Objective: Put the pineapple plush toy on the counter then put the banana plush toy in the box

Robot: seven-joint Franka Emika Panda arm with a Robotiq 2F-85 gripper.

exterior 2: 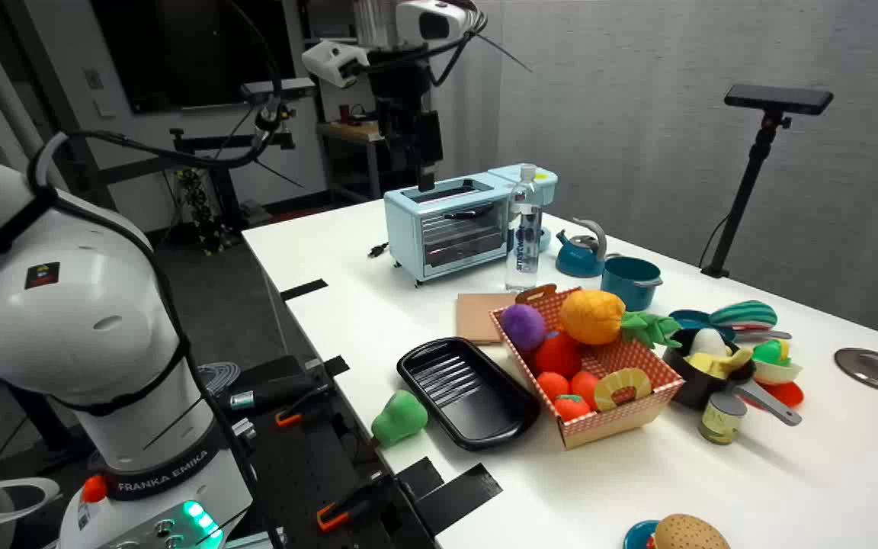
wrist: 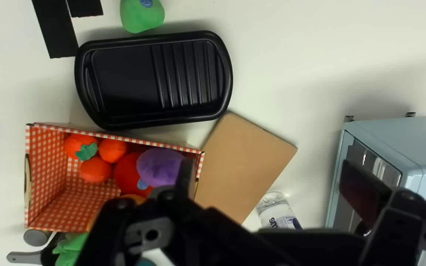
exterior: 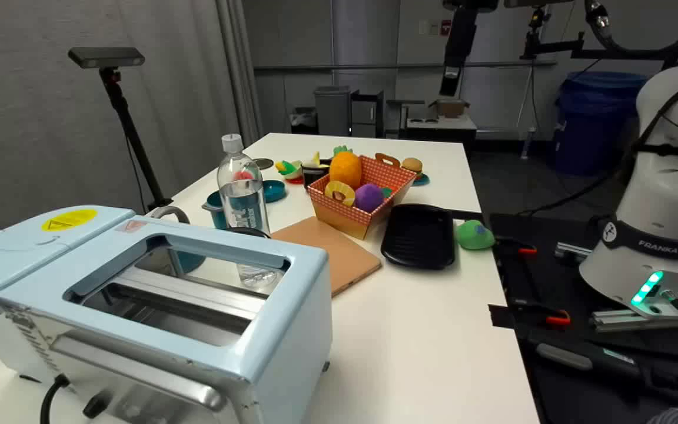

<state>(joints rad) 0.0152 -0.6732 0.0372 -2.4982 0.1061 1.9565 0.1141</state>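
The pineapple plush toy is orange with green leaves. It lies on top inside the box, a red-checked tray with low walls. In the wrist view its green leaves show at the box's edge; the rest is mostly hidden by the gripper. The banana plush toy is yellow and lies in a black pot beside the box. Both stand on the white counter. My gripper hangs high above the counter, near the toaster; its fingers are wide apart and empty.
The box also holds a purple plush, red plush pieces and a yellow ring. A black dish, green plush and wooden board lie near it. A tall bottle and blue toaster stand behind.
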